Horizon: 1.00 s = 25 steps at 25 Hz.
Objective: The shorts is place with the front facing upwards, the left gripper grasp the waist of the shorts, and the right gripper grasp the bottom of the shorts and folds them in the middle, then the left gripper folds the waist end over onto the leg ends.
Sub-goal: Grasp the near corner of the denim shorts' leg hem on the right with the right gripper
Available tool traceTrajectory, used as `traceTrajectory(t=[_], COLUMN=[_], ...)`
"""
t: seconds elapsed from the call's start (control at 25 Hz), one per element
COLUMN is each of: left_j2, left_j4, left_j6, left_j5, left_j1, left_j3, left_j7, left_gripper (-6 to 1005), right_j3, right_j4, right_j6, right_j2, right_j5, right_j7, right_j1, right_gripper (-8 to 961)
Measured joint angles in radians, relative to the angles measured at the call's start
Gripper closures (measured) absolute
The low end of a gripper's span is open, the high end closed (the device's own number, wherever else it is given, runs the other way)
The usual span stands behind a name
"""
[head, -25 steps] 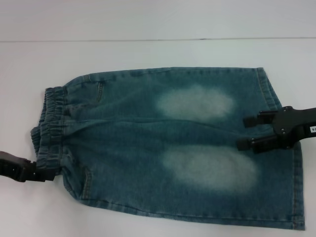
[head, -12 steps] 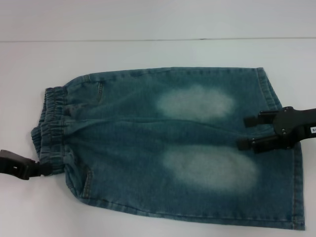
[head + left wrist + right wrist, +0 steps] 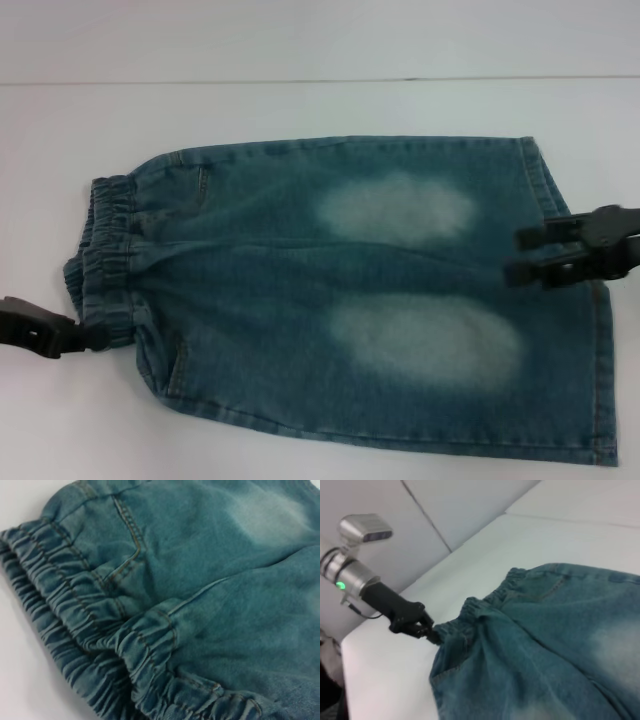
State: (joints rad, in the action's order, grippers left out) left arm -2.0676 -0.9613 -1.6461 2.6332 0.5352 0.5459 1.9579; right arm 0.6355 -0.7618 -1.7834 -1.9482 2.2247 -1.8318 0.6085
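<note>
We see the shorts [image 3: 340, 300] spread flat on the white tabletop [image 3: 300, 105]. At their near waist corner, the left tool [image 3: 95, 338] is pinched shut on the waist of the shorts [image 3: 105, 270]. Farther along, over the leg ends [image 3: 570, 300], the right tool [image 3: 525, 255] hovers, prongs parted, holding nothing.

The right gripper [image 3: 522, 254] is backing off toward the right edge of the head view, so less of its body shows now, and its two fingers sit closer to the hems [image 3: 575, 300] instead of reaching in over the legs. They also look a bit closer together than before. The left gripper [image 3: 95, 338] has stayed at about the same height and place, its tip still right at the near corner of the waist [image 3: 105, 265]. The shorts [image 3: 350, 290] barely shift.
</note>
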Motion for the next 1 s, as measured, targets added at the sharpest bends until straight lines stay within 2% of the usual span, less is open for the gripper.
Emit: traceTrajectory(t=[0.16, 0.28, 0.48, 0.56, 0.72, 1.0], left_j2=[0.011, 0.015, 0.014, 0.013, 0.011, 0.010], left_j4=[-0.001, -0.001, 0.004, 0.005, 0.008, 0.009], left_j6=[-0.017, -0.019, -0.012, -0.011, -0.008, -0.007], left_j5=[-0.001, -0.001, -0.001, -0.001, -0.001, -0.001], left_j1=[0.015, 0.022, 0.031, 0.033, 0.033, 0.034], left_j3=[-0.003, -0.003, 0.004, 0.002, 0.001, -0.001], left_j7=[0.000, 0.000, 0.004, 0.006, 0.008, 0.011], left_gripper=[933, 933, 934, 934, 933, 933], right_j3=[0.004, 0.002, 0.031, 0.058, 0.122, 0.165], right_j4=[-0.026, -0.115, -0.154, -0.141, -0.117, -0.071], right_j6=[-0.133, -0.191, -0.200, -0.200, -0.200, -0.200], right_j2=[0.062, 0.075, 0.070, 0.064, 0.059, 0.057], right_j5=[0.024, 0.118, 0.411, 0.469, 0.489, 0.520], right_j7=[-0.086, -0.141, -0.197, -0.201, -0.212, -0.222], right_j1=[0.019, 0.024, 0.066, 0.073, 0.071, 0.074], right_gripper=[9, 10, 10, 10, 11, 11])
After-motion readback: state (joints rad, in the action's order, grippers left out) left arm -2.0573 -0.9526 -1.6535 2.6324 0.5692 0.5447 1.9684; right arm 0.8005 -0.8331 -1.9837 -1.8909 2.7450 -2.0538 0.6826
